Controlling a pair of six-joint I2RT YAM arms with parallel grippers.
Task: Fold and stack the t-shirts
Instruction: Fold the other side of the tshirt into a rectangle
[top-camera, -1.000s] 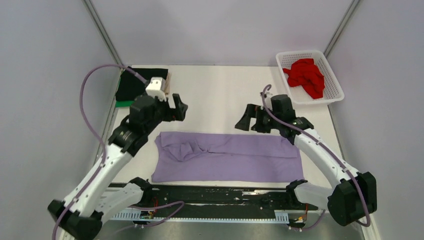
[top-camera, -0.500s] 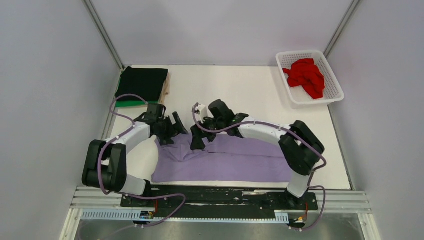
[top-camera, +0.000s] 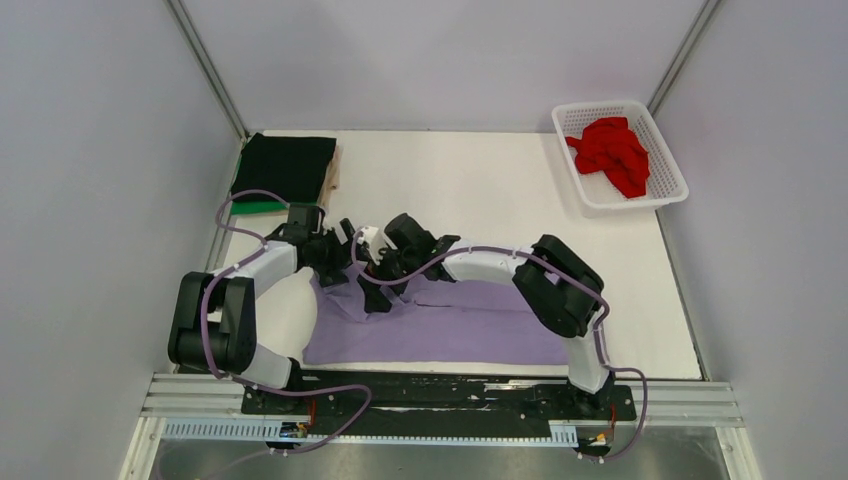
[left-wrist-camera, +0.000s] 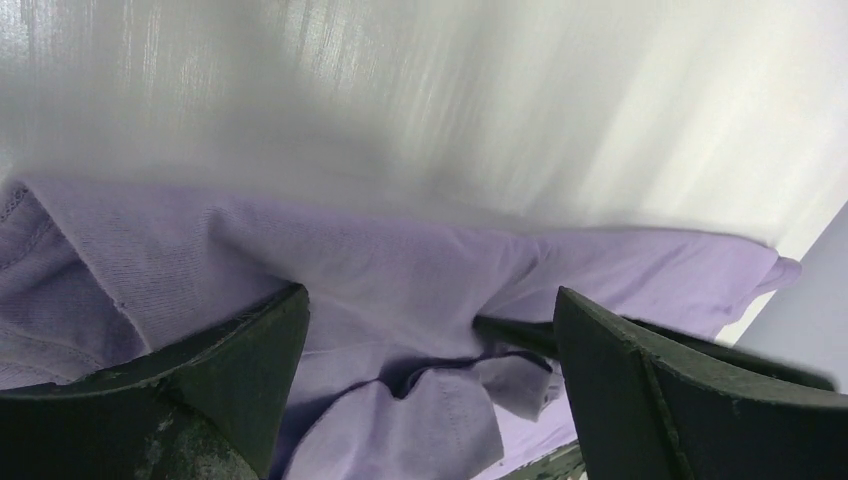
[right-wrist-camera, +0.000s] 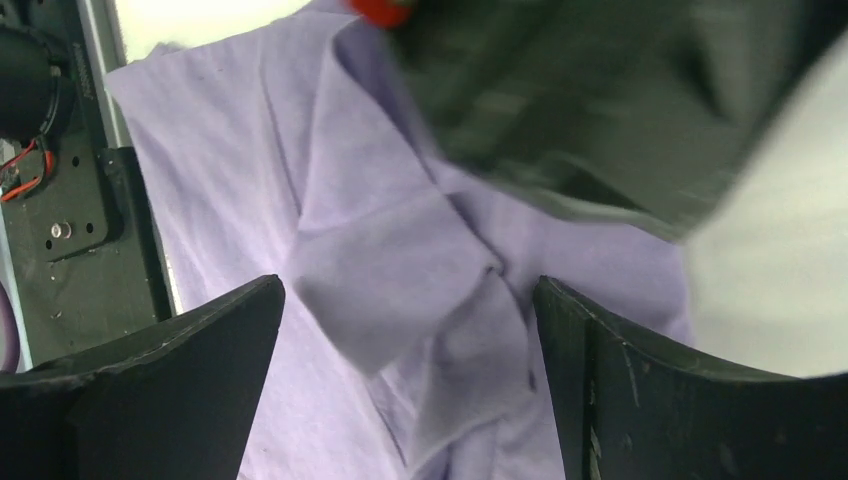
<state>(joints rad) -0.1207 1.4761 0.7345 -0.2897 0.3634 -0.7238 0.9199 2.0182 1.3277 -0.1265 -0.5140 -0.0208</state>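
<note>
The lavender t-shirt (top-camera: 470, 325) lies folded into a long band near the table's front, with a rumpled fold at its far left. My left gripper (top-camera: 338, 262) is open, low over that rumpled corner; the cloth (left-wrist-camera: 420, 300) bunches between its fingers. My right gripper (top-camera: 378, 285) is open beside it, over the same fold (right-wrist-camera: 420, 270). The red t-shirt (top-camera: 612, 152) sits bunched in the white basket (top-camera: 664, 196). The black t-shirt (top-camera: 285, 165) lies folded on top of the green one (top-camera: 253, 208) at the far left.
The basket stands at the far right corner. Side walls close in left and right. The black rail (top-camera: 440, 395) with the arm bases runs along the front edge; it also shows in the right wrist view (right-wrist-camera: 60, 200).
Both arms came down from above the shirt. They now meet at the rumpled left end, the right gripper having travelled left across the band.
</note>
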